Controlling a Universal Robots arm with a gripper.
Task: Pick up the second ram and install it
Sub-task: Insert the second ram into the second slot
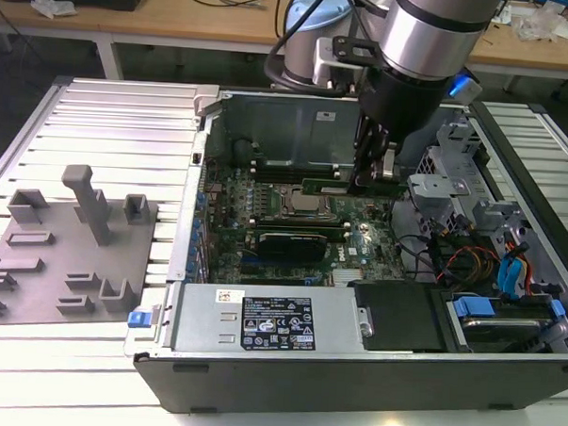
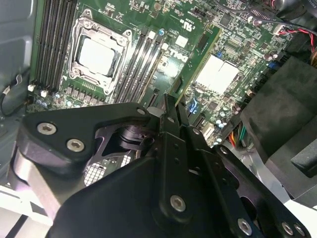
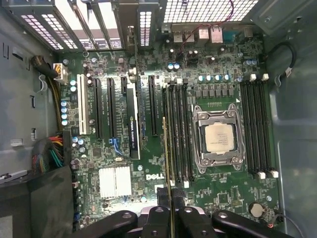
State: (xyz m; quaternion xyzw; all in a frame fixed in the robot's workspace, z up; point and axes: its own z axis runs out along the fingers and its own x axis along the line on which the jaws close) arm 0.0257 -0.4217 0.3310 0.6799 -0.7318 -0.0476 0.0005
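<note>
My gripper [image 1: 378, 179] reaches down into the open computer case and is shut on the second ram [image 1: 334, 187], a thin dark green stick held level above the motherboard. In the second wrist view the ram [image 2: 198, 59] juts out from between the gripper [image 2: 171, 106] fingers, over the board. The first wrist view shows the ram [image 3: 165, 148] edge-on in the gripper [image 3: 171, 201]. It runs parallel to the black memory slots [image 3: 179, 129] beside the silver-framed CPU socket [image 3: 218, 139]. The stick hangs above the board, not seated in a slot.
The case walls [image 1: 207, 144] ring the motherboard. A power supply [image 1: 260, 320] lies along the near side, with drive bays and cables [image 1: 489, 260] at the exterior view's right. A grey fixture [image 1: 71, 241] with blocks sits on the table at the exterior view's left.
</note>
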